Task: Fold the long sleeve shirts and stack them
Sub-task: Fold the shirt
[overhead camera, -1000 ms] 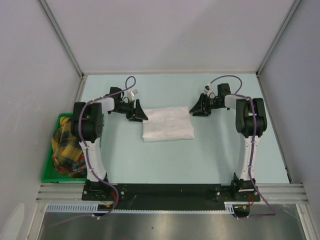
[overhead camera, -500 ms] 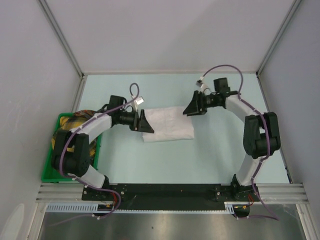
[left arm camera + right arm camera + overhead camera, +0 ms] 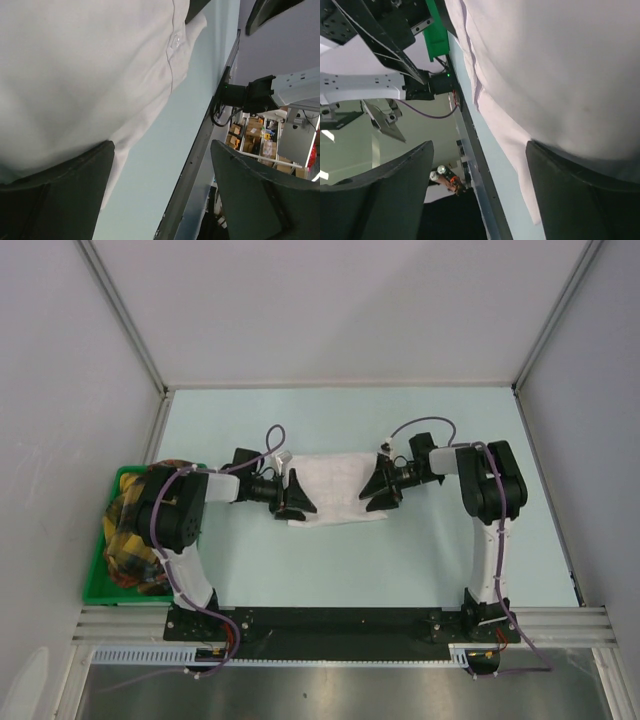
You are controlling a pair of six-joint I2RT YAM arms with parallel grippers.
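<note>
Shirt (image 3: 335, 488), white, folded into wrinkled rectangle, flat on pale worktop (image 3: 420, 560) at centre, between both arms. Left hand (image 3: 297, 498) low at shirt's left edge, fingers spread wide, no cloth pinched. Right hand (image 3: 378, 487) at shirt's right edge, fingers likewise spread, nothing pinched. Green bin (image 3: 98, 585) at near left, holding plaid cloth (image 3: 135, 540).

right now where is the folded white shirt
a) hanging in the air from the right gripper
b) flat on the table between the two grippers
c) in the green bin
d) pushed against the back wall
b: the shirt lies flat on the table, with the left gripper at one end and the right gripper at the other. The bin shows only plaid cloth.
</note>
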